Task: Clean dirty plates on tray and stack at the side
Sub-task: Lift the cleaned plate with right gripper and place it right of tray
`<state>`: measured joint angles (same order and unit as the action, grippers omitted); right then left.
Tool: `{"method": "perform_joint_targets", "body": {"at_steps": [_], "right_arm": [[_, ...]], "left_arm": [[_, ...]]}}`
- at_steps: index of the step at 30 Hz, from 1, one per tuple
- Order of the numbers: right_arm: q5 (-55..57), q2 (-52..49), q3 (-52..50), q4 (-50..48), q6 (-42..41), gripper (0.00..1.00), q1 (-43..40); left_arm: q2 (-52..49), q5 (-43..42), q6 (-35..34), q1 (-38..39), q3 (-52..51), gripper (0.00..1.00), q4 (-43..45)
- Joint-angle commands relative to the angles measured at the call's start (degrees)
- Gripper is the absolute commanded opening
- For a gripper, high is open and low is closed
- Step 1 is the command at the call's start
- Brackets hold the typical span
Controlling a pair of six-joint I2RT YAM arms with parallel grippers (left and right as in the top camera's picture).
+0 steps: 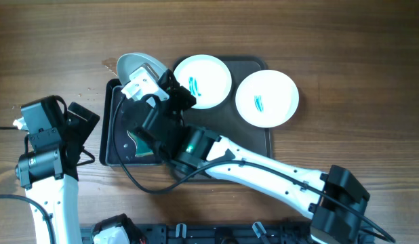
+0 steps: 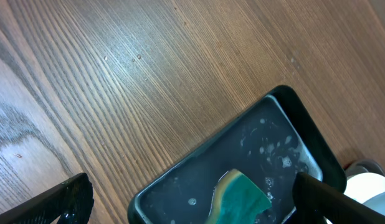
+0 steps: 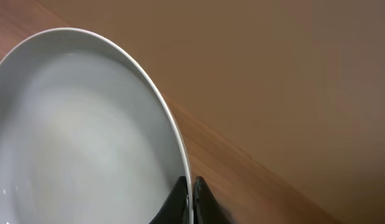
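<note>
One plate (image 3: 80, 124) is pinched by its rim in my right claw (image 3: 190, 190), the two fingers closed down to a thin slit with the white edge between them. In the right wrist view the face of the plate that shows is plain white, and nothing else touches it. From overhead it hangs tilted, past the far left corner of the black tray (image 2: 255, 140), partly over bare tabletop (image 1: 345, 41).

My left claw (image 2: 192, 185) is spread wide and holds nothing. It touches nothing either. Between its fingers the left wrist camera looks down at the near end of the black tray, which is wet and speckled with droplets, with a green sponge (image 2: 239, 196) lying in it.

The right arm reaches diagonally from the near right across the brown tray (image 1: 250, 61) and over the black tray, covering much of both. A second plate (image 1: 204, 83) lies on the brown tray with a teal smear at its centre. Its left edge is hidden under my right wrist. A third plate (image 1: 267, 99), also smeared teal, lies just beside it and apart from it, overlapping the brown tray's right rim. From overhead the left arm stands off to the left of the black tray, clear of the right arm.
</note>
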<state>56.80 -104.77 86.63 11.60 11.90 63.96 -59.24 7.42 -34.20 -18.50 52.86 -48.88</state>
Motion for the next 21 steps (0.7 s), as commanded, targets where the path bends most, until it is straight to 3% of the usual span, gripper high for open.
{"method": "perform_joint_targets", "body": {"at_steps": [1, 15, 21], "right_arm": [[2.9, -2.1, 1.4, -0.1, 4.4, 0.04, 0.2], [6.7, -2.2, 1.4, -2.1, 9.0, 0.04, 0.2], [6.3, -2.2, 1.4, -0.4, 0.9, 0.04, -1.2]], "left_arm": [[0.4, -0.5, -0.8, -0.4, 1.2, 1.00, 0.0], [0.4, -0.5, -0.8, -0.4, 1.2, 1.00, 0.0], [0.4, -0.5, -0.8, -0.4, 1.2, 1.00, 0.0]]}}
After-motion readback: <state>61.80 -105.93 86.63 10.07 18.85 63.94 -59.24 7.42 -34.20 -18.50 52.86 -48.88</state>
